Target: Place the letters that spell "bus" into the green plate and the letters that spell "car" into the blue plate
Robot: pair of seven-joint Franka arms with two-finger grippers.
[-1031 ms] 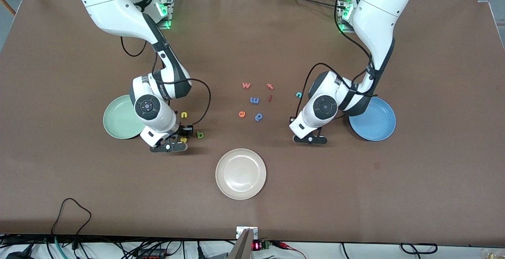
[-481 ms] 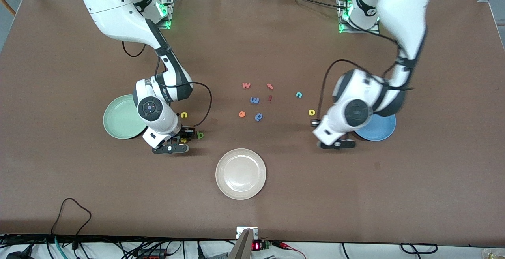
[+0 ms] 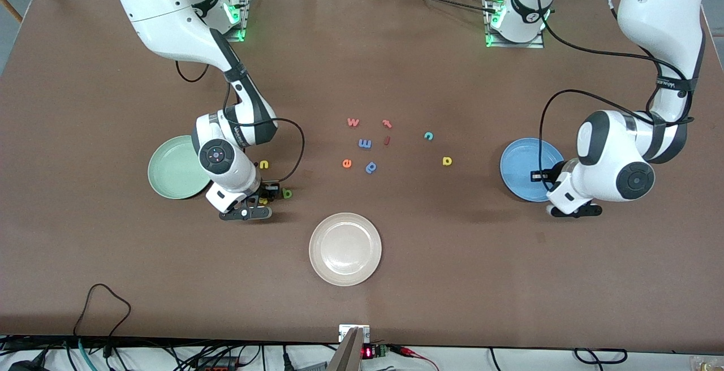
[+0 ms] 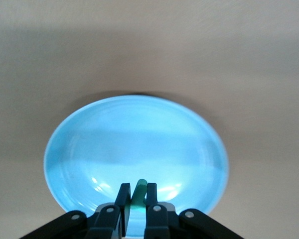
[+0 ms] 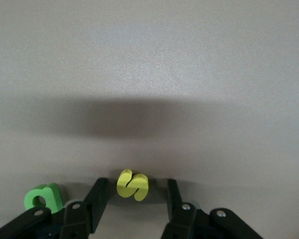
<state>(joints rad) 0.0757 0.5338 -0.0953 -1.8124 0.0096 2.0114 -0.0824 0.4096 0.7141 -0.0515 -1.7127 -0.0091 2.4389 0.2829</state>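
My left gripper point(image 3: 557, 198) point(image 4: 138, 188) hangs over the blue plate point(image 3: 523, 167) point(image 4: 89, 149), roughly above its middle. It is shut on a teal "r" point(image 4: 139, 191), held upright between the fingers. The teal "c" point(image 3: 429, 136) and yellow "a" point(image 3: 447, 160) lie on the table mid-way between the plates. My right gripper point(image 3: 262, 200) point(image 5: 137, 183) is low at the table, open, with one finger on each side of the yellow "s" point(image 5: 133, 184). The green "b" point(image 3: 287, 193) point(image 5: 42, 196) lies beside it. Beside the green plate point(image 3: 169, 170) lies the yellow "u" point(image 3: 264, 164).
A cream plate point(image 3: 345, 249) sits nearer the front camera at mid-table. Loose letters lie in the middle: an orange "w" point(image 3: 353, 122), a red "r"-like letter point(image 3: 387, 123), a red stroke point(image 3: 387, 141), a blue "m" point(image 3: 365, 143), an orange "e" point(image 3: 347, 163) and a blue "p" point(image 3: 371, 167).
My left arm has swung from the middle letters to above the blue plate, carrying the teal "r"; the yellow "a" now shows. My right gripper has stayed low around the "s".
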